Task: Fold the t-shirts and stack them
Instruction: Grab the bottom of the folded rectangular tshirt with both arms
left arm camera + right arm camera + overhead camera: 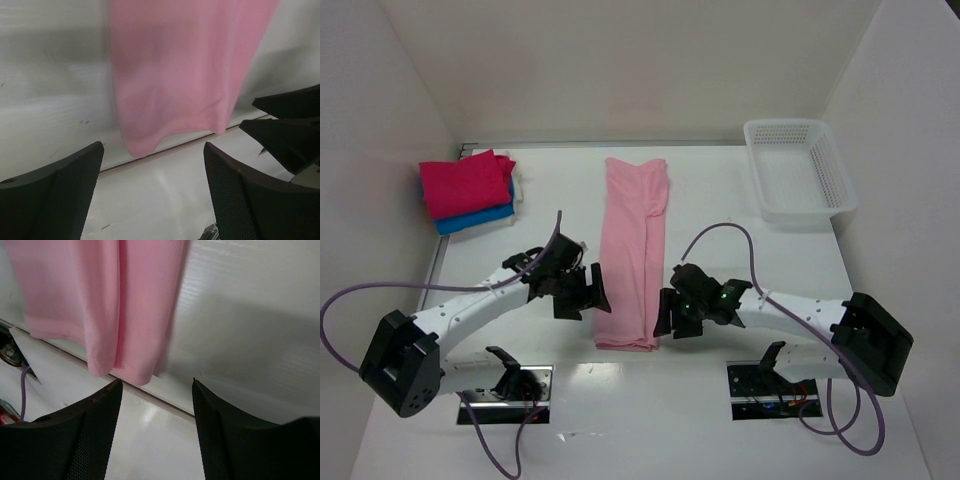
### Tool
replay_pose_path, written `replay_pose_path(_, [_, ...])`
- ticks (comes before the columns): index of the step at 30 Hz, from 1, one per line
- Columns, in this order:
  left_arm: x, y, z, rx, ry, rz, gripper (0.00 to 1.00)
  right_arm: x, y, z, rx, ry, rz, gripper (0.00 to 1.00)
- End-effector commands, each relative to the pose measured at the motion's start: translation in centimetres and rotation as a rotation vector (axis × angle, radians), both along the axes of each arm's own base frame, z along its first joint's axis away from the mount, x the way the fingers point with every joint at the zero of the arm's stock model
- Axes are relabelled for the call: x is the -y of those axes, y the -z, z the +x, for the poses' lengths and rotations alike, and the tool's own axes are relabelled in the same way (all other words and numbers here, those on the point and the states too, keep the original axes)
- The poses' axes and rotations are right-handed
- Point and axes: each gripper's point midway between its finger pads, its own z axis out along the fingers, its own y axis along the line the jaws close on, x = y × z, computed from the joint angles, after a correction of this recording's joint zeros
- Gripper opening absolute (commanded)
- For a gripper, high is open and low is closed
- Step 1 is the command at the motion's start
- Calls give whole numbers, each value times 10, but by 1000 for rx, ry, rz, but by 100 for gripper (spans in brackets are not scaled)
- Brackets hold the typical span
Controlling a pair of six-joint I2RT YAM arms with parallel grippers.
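A light pink t-shirt (634, 250) lies folded into a long narrow strip down the middle of the table. Its near end shows in the left wrist view (175, 75) and in the right wrist view (105, 300). My left gripper (582, 290) is open and empty just left of the strip's near end. My right gripper (672, 312) is open and empty just right of that end. A folded magenta t-shirt (465, 182) lies on a folded blue one (478, 217) at the back left.
A white plastic mesh basket (797, 170) stands at the back right. White walls close in the table at the back and sides. Two black mounts (505, 382) sit at the near edge, with purple cables (380, 292) looping from the arms.
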Motion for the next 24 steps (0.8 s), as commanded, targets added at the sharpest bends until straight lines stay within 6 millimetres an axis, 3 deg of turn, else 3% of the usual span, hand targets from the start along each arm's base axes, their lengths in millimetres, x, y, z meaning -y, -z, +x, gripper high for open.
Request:
replay_pose_path(1, [-4, 13, -6, -47, -30, 34, 88, -16, -5, 4, 14, 11, 62, 64])
replay_pose_path(9, [-7, 27, -10, -78, -29, 54, 87, -23, 1, 5, 3, 20, 67, 63])
replay_pose_path(15, [-7, 33, -13, -93, -17, 60, 87, -26, 12, -1, -27, 16, 43, 56])
replay_pose_path(21, [-5, 32, -12, -87, -5, 49, 87, -32, 18, -6, -52, -1, 15, 54])
replay_pose_path(24, [-6, 34, -12, -90, 3, 56, 87, -34, 21, -7, -50, -6, 3, 47])
